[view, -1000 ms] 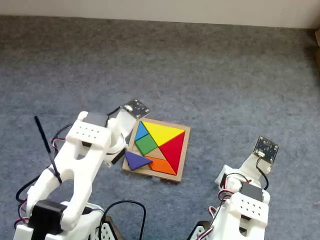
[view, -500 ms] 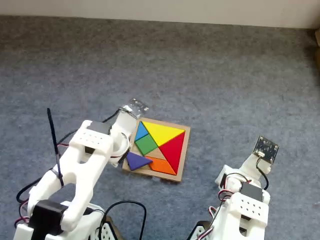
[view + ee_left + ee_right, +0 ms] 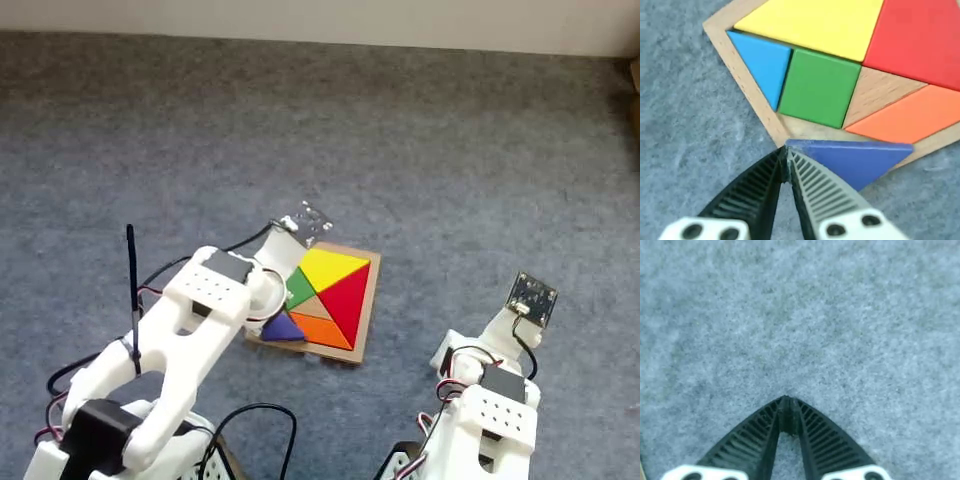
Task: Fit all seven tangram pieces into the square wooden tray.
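Observation:
The square wooden tray (image 3: 747,87) holds a yellow triangle (image 3: 825,22), a red triangle (image 3: 920,35), a blue triangle (image 3: 762,57), a green square (image 3: 819,86) and an orange piece (image 3: 905,117). Bare wood (image 3: 880,90) shows between green and orange. A purple triangle (image 3: 855,157) lies across the tray's rim. My left gripper (image 3: 786,160) is shut, its tips touching that triangle's pointed corner. In the high view the left arm (image 3: 215,300) covers the tray's (image 3: 372,300) near-left part beside the purple triangle (image 3: 283,327). My right gripper (image 3: 786,412) is shut over bare carpet.
Grey carpet surrounds the tray on all sides. The right arm (image 3: 490,400) stands folded at the front right, well away from the tray. A black cable (image 3: 132,290) rises beside the left arm.
The left arm has swung right over the tray's left side, hiding the blue triangle in the high view. The purple triangle has shifted slightly right. The right arm has kept still.

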